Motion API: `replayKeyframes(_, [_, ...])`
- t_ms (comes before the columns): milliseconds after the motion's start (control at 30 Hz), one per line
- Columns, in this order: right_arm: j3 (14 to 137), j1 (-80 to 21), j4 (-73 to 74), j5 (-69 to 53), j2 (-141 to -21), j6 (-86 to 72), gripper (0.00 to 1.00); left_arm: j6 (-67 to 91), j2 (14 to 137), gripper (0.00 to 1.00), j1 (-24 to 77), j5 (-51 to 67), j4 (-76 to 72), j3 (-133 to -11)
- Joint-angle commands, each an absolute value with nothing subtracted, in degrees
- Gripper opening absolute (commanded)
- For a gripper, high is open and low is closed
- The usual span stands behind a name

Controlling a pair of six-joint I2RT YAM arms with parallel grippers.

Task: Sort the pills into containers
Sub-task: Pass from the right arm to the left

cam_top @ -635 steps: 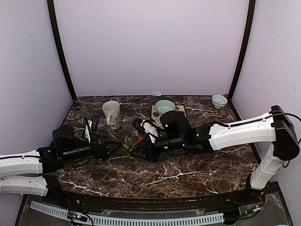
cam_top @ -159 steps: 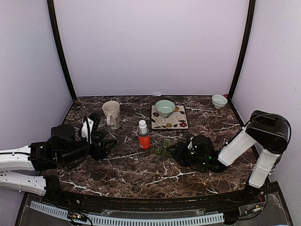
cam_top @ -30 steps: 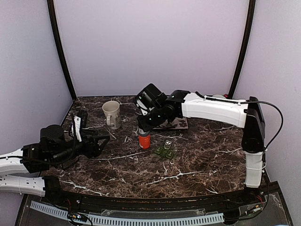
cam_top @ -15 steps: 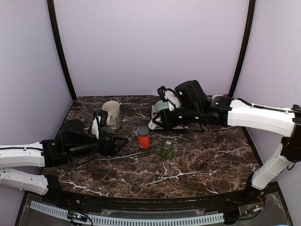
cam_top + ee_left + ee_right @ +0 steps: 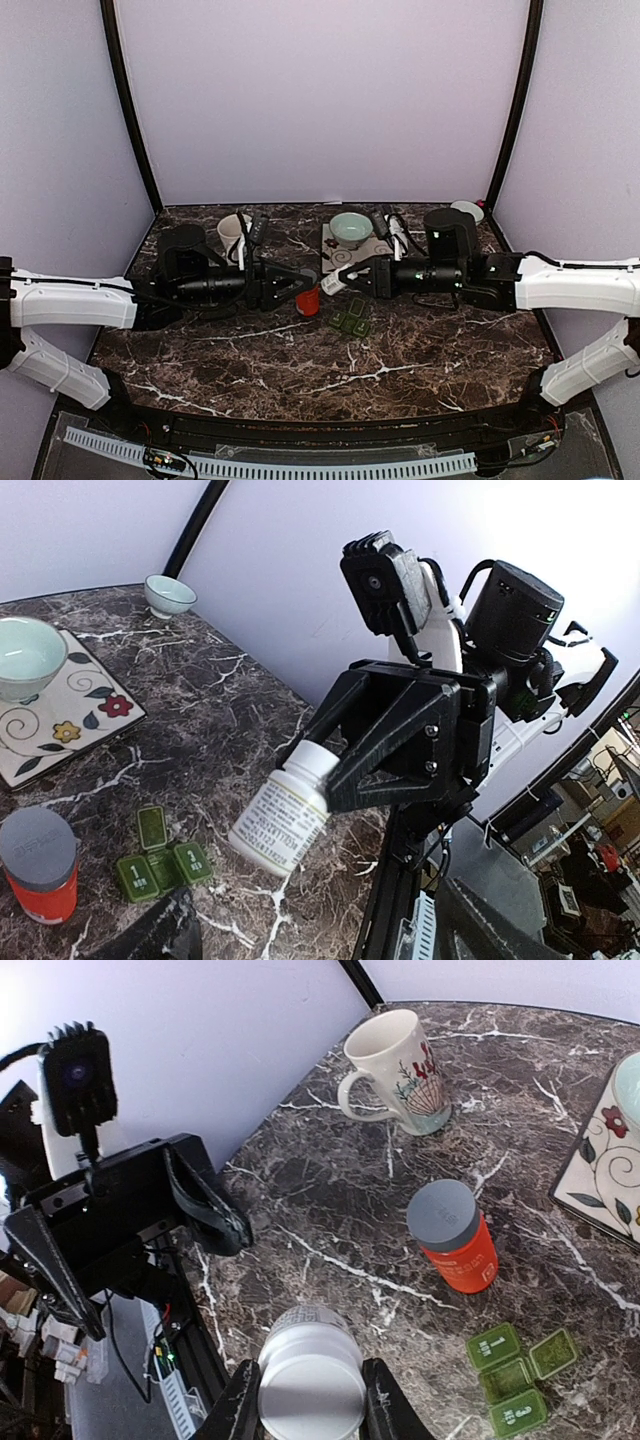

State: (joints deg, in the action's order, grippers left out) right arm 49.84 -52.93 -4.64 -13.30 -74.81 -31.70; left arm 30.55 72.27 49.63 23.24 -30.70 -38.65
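Observation:
My right gripper point(image 5: 342, 282) is shut on a white pill bottle point(image 5: 310, 1382), held tilted above the table with its neck between the jaws. In the left wrist view this bottle point(image 5: 285, 820) hangs just ahead of my left gripper point(image 5: 320, 945). The left gripper point(image 5: 296, 281) is open and empty, facing the bottle a short way off. The containers point(image 5: 350, 322), a small dark green pill-box strip, lie on the marble below the bottle with one lid up. An orange bottle with a grey cap point(image 5: 309, 300) stands left of the strip. No loose pills show.
A beige mug point(image 5: 400, 1060) stands at the back left, behind the left arm. A pale green bowl point(image 5: 350, 227) sits on a patterned tile point(image 5: 383, 245) behind the right gripper. Another small bowl point(image 5: 465, 211) is in the far right corner.
The left arm has reached right toward the centre. The right gripper has risen with the white bottle, so the two grippers now face each other over the orange bottle.

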Motion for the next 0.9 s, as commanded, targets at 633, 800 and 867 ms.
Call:
replayKeyframes(633, [39.93, -51.77, -34.26, -25.9, -72.14, -45.33, 0.06, 37.89, 80.92, 0.77, 48.12, 38.29, -48.53, -42.17])
replayKeyframes(800, [39.98, -51.77, -36.88, -26.88, -73.99, -46.74, 0.06, 38.85, 81.54, 0.72, 47.93, 38.82, -51.06, -41.95])
replayKeyframes(867, [39.8, -51.77, -37.76, -27.06, -74.55, -47.2, 0.06, 39.42, 81.64, 0.7, 47.77, 38.97, -52.22, -41.84])
